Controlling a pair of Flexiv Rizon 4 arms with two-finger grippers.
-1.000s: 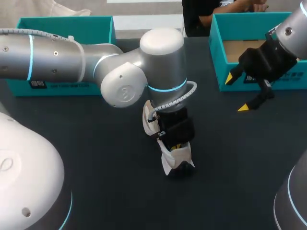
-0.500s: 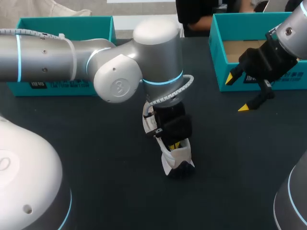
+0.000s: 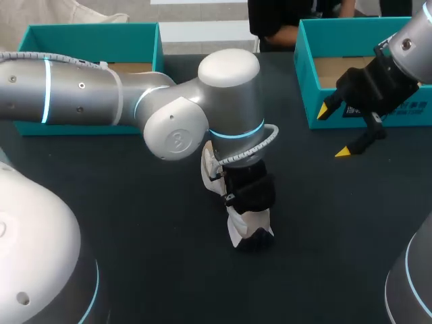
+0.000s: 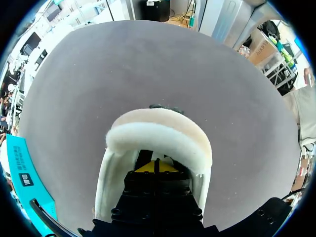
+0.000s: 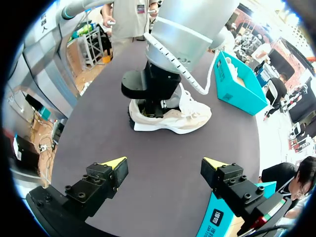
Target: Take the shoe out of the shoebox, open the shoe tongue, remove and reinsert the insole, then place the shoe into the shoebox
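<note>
A white shoe (image 3: 247, 228) stands on the dark table, near its middle. My left gripper (image 3: 250, 202) is pushed down into the shoe's opening from above. In the left wrist view its yellow tips (image 4: 155, 167) lie shut together inside the shoe, just behind the fluffy collar (image 4: 158, 140); whether anything thin is pinched between them is hidden. My right gripper (image 3: 335, 131) hangs open and empty beside the right teal shoebox (image 3: 305, 74). From the right wrist view the shoe (image 5: 173, 118) lies on its sole ahead of the right gripper (image 5: 165, 165), with the left gripper's black body (image 5: 150, 91) in it.
A second teal box (image 3: 88, 34) stands at the back left, partly behind my left arm (image 3: 81, 94). It shows in the right wrist view as the teal box (image 5: 237, 91) beyond the shoe. Dark table surface lies open at the front and between the shoe and the right gripper.
The left wrist has shifted slightly and sunk lower; its yellow tips, seen earlier in the head view, are now hidden in the shoe. The right arm has not moved.
</note>
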